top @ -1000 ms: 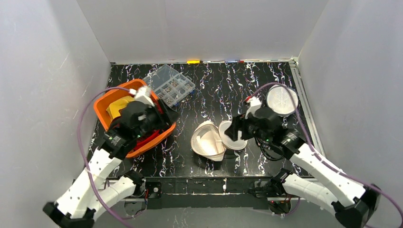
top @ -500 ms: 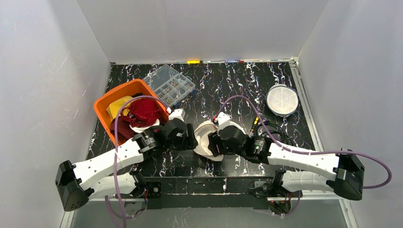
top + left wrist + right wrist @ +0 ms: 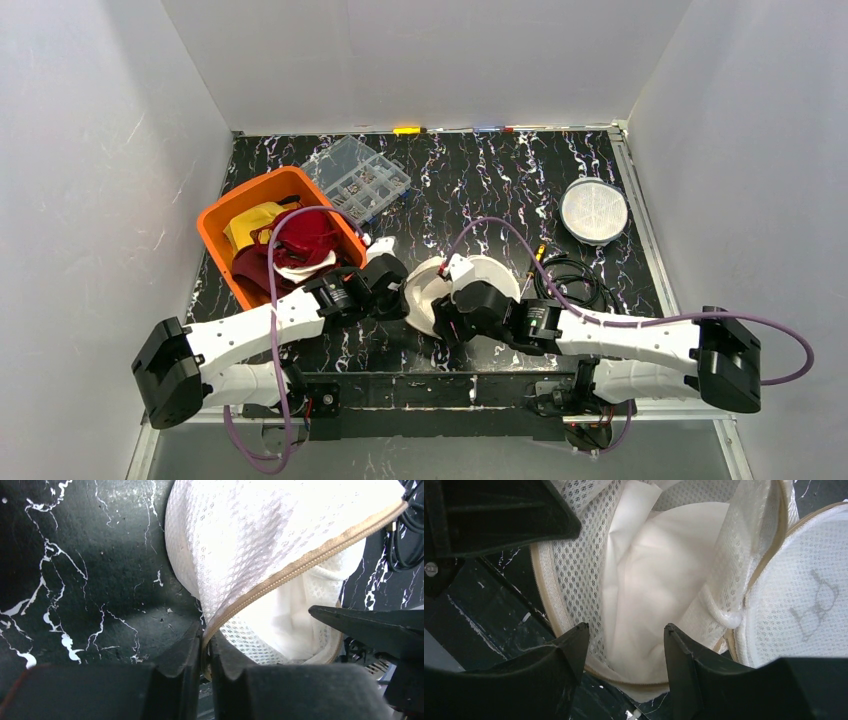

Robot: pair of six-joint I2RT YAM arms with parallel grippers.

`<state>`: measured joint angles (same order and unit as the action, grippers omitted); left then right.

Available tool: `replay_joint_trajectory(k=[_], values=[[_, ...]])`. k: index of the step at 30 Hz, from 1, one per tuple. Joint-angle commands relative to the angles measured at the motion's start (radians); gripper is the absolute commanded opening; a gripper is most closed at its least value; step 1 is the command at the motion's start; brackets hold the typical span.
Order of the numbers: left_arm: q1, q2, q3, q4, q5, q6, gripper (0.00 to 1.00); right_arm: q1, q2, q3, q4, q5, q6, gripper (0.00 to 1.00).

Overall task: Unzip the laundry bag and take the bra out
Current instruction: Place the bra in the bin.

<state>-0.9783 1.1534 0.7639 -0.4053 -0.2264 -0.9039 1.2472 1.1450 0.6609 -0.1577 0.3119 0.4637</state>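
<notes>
Bag open, bra not yet out.
My left gripper [image 3: 205, 641] clamps the laundry bag [image 3: 260, 530] by its zipper rim [image 3: 282, 575], mid-table; my right gripper [image 3: 624, 642] hangs spread over the bra [image 3: 659, 580] inside. Next I'd lower it and pinch that fabric.

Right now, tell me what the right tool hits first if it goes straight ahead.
The right tool would probably meet the smooth pale fabric inside the open laundry bag; depth unclear.
</notes>
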Motion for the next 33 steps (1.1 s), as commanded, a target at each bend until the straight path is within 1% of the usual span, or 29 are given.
replay_joint_trajectory(k=[1,5,8,10,14,18,21,25,27,31,33], values=[[-0.005,0.0,-0.007,0.019,-0.015,0.024,0.0,0.016,-0.057,-0.004,-0.004,0.018,0.017,0.65],[-0.006,-0.015,-0.015,0.003,-0.004,0.033,0.0,0.016,-0.124,-0.02,-0.002,0.127,0.052,0.68],[-0.016,-0.023,0.005,-0.062,-0.012,0.05,0.0,0.016,-0.151,-0.008,0.034,0.189,0.056,0.68],[-0.023,-0.024,0.03,-0.114,-0.015,0.064,0.0,0.016,-0.137,0.013,0.068,0.199,0.042,0.68],[-0.03,-0.03,0.089,-0.196,-0.022,0.094,0.0,0.016,-0.024,0.085,0.103,0.192,0.0,0.67],[-0.03,-0.019,0.132,-0.264,-0.039,0.116,0.0,0.014,0.126,0.144,0.125,0.183,-0.017,0.67],[-0.03,-0.01,0.127,-0.279,-0.043,0.12,0.0,0.015,0.179,0.147,0.197,0.149,-0.017,0.65],[-0.03,0.014,0.103,-0.277,-0.032,0.108,0.0,0.002,0.25,0.17,0.213,0.141,-0.019,0.65],[-0.031,0.031,0.088,-0.276,-0.026,0.107,0.0,-0.005,0.277,0.17,0.221,0.13,-0.012,0.68],[-0.03,0.031,0.051,-0.264,-0.014,0.096,0.0,-0.008,0.279,0.139,0.28,0.106,0.008,0.8],[-0.03,0.023,0.036,-0.256,-0.01,0.092,0.0,-0.007,0.274,0.124,0.307,0.104,0.008,0.83]])
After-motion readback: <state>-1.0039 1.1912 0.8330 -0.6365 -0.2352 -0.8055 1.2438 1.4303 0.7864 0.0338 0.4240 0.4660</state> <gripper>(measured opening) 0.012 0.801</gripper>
